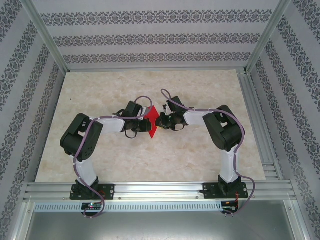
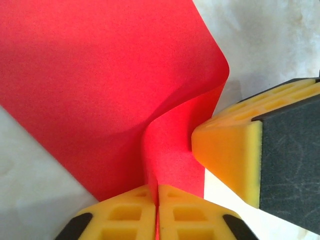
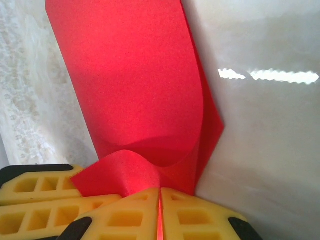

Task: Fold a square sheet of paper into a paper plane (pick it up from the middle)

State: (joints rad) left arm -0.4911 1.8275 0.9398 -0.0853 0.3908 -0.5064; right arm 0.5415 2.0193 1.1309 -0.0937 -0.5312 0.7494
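Red sheet of paper (image 2: 100, 85) bows between the two grippers: the left gripper (image 2: 157, 192) is clenched on one side, the right gripper (image 3: 160, 192) on the opposite side. The sheet curls ahead of both fingertips, with the pale table (image 1: 200, 150) beneath.

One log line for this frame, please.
left claw: shut on red paper | right claw: shut on red paper | paper: bent in a curve, no plane shape yet | place: mid table

2 black-and-white arms (image 1: 85, 167) | purple cables (image 1: 170, 100) | yellow ribbed pincer fingers (image 2: 125, 217)
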